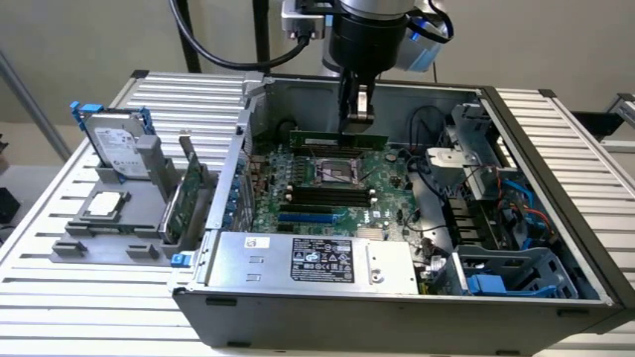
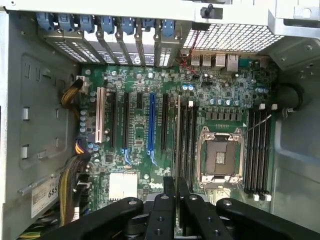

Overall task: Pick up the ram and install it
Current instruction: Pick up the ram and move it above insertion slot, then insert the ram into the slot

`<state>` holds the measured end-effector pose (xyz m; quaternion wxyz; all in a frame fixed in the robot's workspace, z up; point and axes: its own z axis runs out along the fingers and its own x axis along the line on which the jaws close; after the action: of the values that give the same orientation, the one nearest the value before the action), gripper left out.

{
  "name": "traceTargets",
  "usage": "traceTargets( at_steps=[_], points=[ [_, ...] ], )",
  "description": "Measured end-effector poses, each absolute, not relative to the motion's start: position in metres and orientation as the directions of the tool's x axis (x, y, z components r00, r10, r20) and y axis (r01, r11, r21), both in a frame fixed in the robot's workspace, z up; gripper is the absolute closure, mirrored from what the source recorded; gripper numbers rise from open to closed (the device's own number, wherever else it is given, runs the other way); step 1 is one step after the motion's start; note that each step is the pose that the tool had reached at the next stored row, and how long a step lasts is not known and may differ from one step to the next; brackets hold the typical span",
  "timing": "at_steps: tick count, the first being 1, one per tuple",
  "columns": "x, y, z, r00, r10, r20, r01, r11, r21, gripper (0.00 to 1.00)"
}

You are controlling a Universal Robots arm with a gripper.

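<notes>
Green ram clamped in the gripper, up near the rim of the open computer case.

Fingers pinch the stick at the middle of its upper long edge, so it hangs level straight below the gripper, over the motherboard and just beside the CPU socket. I judge it light, stiff and thin, but fragile. The flat faces near the top edge look like the safe hold, away from the bottom contacts, and any twist would likely strain it. From the wrist it is edge-on, a thin line running out from the gripper along the dark memory slots. Its lower edge hangs clear of the slots, and the white slot latches are in view.
</notes>
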<state>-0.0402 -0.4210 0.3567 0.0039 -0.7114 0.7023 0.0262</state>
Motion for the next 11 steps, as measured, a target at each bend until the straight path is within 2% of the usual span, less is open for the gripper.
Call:
traceTargets(
  at_steps=[11],
  points=[
    [-0.0402, -0.4210, 0.3567, 0.012, -0.999, -0.043, -0.999, -0.013, 0.031, 1.00]
  ],
)
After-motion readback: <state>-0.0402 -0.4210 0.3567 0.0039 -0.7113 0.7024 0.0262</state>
